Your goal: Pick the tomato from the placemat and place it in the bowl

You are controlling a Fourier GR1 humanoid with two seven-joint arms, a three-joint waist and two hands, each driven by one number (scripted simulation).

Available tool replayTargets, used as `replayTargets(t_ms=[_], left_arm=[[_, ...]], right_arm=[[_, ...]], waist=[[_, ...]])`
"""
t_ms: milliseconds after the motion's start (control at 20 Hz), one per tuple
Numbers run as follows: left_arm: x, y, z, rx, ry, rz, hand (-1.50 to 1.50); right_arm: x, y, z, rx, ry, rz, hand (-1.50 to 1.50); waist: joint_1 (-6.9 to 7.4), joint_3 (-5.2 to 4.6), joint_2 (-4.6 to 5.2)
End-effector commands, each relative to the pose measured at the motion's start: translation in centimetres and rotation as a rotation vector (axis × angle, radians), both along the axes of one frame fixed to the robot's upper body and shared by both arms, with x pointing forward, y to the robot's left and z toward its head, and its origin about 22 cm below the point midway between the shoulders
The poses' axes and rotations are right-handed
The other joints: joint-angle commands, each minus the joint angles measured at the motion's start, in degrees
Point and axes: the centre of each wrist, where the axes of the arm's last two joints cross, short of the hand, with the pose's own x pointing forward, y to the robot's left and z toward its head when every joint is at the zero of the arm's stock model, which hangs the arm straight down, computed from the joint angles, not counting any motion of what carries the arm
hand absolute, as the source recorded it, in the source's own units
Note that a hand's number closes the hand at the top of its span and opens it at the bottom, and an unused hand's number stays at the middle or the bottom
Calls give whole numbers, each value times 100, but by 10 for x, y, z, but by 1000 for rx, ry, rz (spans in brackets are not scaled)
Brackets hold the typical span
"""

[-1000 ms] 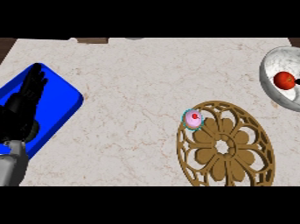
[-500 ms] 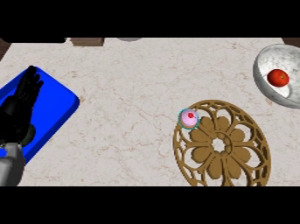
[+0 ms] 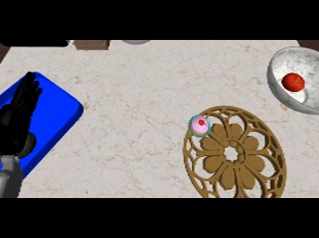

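The red tomato (image 3: 294,82) lies inside the white marbled bowl (image 3: 313,104) at the right edge of the head view. The brown openwork placemat (image 3: 235,153) lies on the counter below and left of the bowl. My left hand (image 3: 14,118) rests open at the left, fingers pointing up, over a blue board. No hand touches the tomato. My right hand does not show anywhere.
A small pink cupcake with a red top (image 3: 200,126) sits on the placemat's upper left rim. The blue board (image 3: 52,118) lies at the counter's left edge. Dark objects (image 3: 89,44) stand along the far edge.
The right hand, seen by the bowl a second ago, has gone out of view. The tomato stays in the bowl. The view has shifted, so everything sits slightly further left.
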Motion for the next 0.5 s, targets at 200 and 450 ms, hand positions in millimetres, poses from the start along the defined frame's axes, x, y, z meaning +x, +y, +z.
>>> replayTargets(t_ms=[200,450], left_arm=[[6,-5,10,-6,11,10,0],[16,1,4,3,-1,7,0]], right_arm=[[-69,-40,0,86,-69,103,-150],[-91,-44,-15,77,-163,106,-150]], waist=[[-16,-4,-18],[-18,-2,-5]])
